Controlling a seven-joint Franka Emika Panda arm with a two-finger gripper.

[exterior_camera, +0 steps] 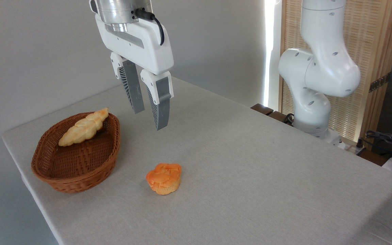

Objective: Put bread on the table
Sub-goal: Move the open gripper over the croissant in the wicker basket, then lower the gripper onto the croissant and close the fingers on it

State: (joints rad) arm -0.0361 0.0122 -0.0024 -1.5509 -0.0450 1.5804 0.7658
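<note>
The braided golden bread (83, 127) lies in the brown wicker basket (77, 166) at the left, leaning on its far rim with one tip poking over the edge. My gripper (150, 119) hangs open and empty in the air, to the right of the basket and above the grey-beige table (250, 177). Its two grey fingers point down, well clear of the bread.
A round orange muffin-shaped bun (164, 177) sits on the cloth in front of the gripper, right of the basket. The arm's white base (313, 88) stands at the table's far right edge, with cables and a wooden screen behind it.
</note>
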